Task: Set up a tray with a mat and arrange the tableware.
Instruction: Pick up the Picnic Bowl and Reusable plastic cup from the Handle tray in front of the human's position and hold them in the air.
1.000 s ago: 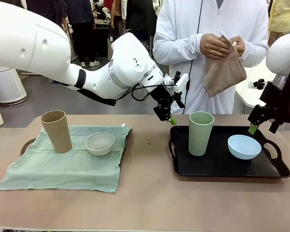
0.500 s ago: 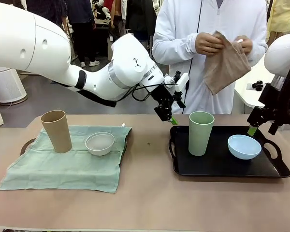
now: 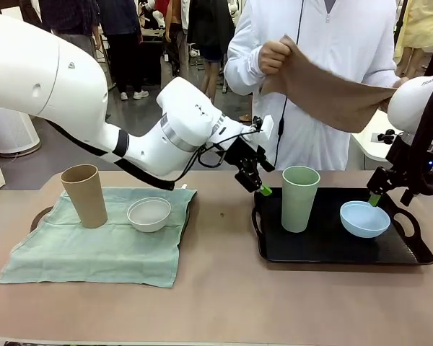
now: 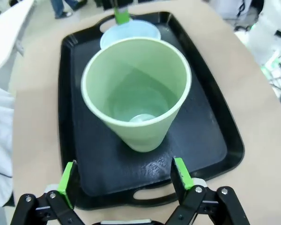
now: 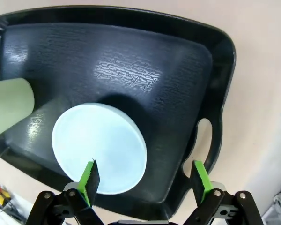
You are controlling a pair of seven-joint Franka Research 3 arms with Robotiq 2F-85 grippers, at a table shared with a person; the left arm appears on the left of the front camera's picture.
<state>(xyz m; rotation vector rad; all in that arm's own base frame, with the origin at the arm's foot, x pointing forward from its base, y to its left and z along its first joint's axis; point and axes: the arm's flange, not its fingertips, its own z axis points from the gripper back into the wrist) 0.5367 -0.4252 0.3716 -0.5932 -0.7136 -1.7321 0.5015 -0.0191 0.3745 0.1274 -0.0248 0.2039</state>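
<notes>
on the right half of the table: black plastic tray with cut-out handles (image 3: 332, 249), no mat in it yet, holding a tall sage-green handleless cup (image 3: 300, 198) upright at its left and a small round pale blue bowl (image 3: 364, 219) at its right, the two apart. on the left half: a pale green cloth mat (image 3: 94, 249) spread over a second dark tray, its handle (image 3: 37, 216) showing at the left edge, with a tall tan handleless cup (image 3: 84, 195) and a small round white bowl (image 3: 149, 214) standing on it, near each other but not touching; judged the finished half of the set. left gripper (image 4: 123, 180): fingers spread wide, empty, held off the left side of the green cup and looking down into it, probably lined up to take it off the tray. right gripper (image 5: 143, 182): likewise spread and empty, poised over the blue bowl's right rim. across the table, a person in a white jacket stretches a tan-brown cloth (image 3: 332, 90) between both hands, likely the mat meant for the black tray once it is cleared.
</notes>
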